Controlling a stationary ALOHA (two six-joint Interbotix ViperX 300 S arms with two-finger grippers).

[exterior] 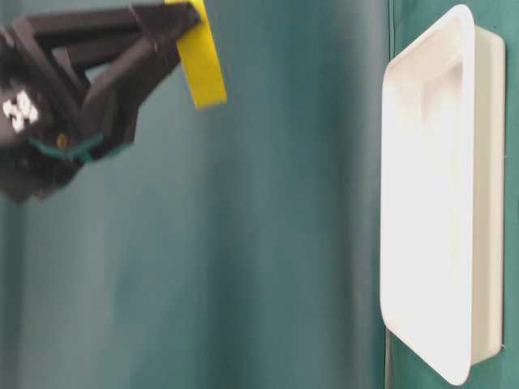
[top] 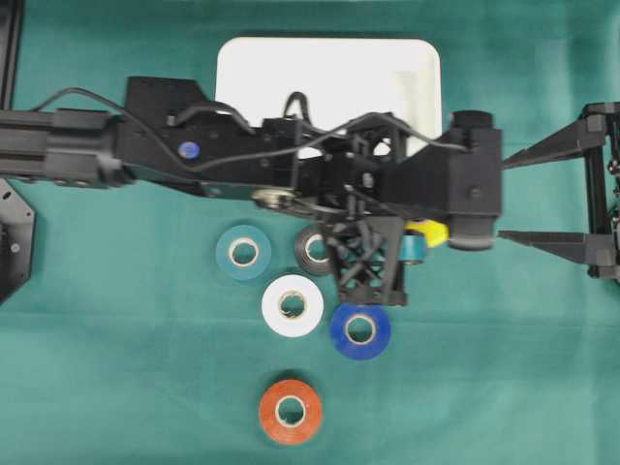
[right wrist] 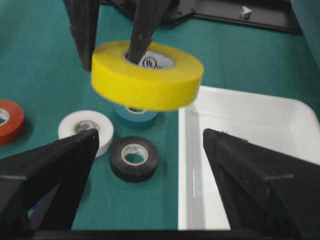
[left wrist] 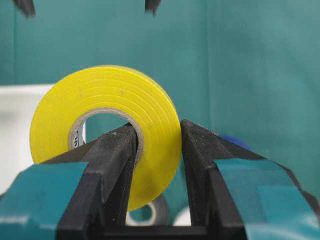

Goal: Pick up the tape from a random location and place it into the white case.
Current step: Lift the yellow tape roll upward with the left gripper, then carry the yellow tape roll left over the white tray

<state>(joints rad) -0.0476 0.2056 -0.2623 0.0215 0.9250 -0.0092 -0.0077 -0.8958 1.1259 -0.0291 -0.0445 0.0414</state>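
My left gripper [left wrist: 157, 135] is clamped on the yellow roll of vinyl tape [left wrist: 105, 125], one finger [left wrist: 117, 165] through the cardboard core and the other pressed on the outer wall. I pinch only one side of the ring this way because the whole roll is too wide to span, and the grip keeps it flat and level, as the right wrist view shows. The yellow roll [right wrist: 147, 75] hangs clear above the green cloth-covered tabletop [top: 116, 368], just beside the near rim of the shallow white plastic case [right wrist: 240, 150] but not yet over its floor, I judge. The case sits at the tabletop's far edge in the overhead view, partly under my arm.

My right gripper [right wrist: 150, 185] is spread wide and holds nothing; it waits at the right edge, facing the roll, out of the way.

Below lie the spare rolls: teal [top: 243, 252], black [top: 315, 249], white [top: 293, 305], blue [top: 360, 330] and red-orange [top: 290, 412], grouped near the tabletop's middle. I carry high to pass over them. What remains, I think, is a short carry across the rim, then letting go.
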